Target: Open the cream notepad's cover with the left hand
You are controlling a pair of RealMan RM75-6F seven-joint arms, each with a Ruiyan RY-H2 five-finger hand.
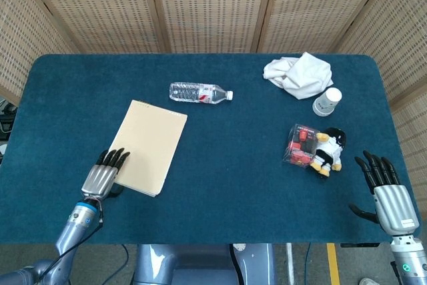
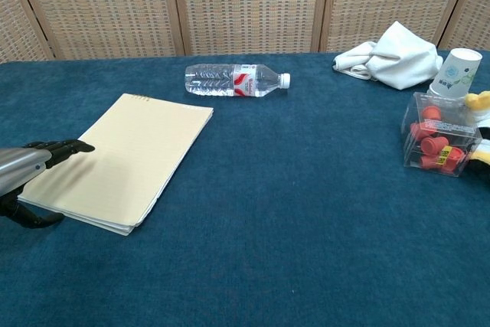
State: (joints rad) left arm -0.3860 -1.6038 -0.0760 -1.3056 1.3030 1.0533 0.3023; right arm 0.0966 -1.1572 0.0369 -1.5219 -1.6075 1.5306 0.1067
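Biggest thing first: the blue tabletop (image 1: 220,185) carries everything, and your cream notepad (image 1: 149,145) lies flat and closed on its left half. Its long axis runs from the near-left corner up toward the far right, tilted a bit clockwise from your point of view, and what looks like the binding is on the far short edge near the water bottle (image 1: 199,91).

Your left hand (image 1: 101,177) sits right at the notepad's near-left corner, fingers straight and together, tips over the left long edge, thumb hanging lower beside the stack in the chest view. It's holding nothing yet, and I can't tell if the fingertips actually touch the cover. So the pad lies forward and to the right of that hand, and I'd guess you need to hook the cover at that near edge and swing it up toward the far end.

Your right hand (image 1: 387,190) is way over on the right near edge, fingers spread, empty, well apart from the pad.

Count: 1 notepad, 1 bottle, 1 white cloth (image 1: 297,74), 1 paper cup (image 1: 327,101), 1 clear box with red bits (image 1: 301,145), 1 small plush toy (image 1: 328,152) touching the box.
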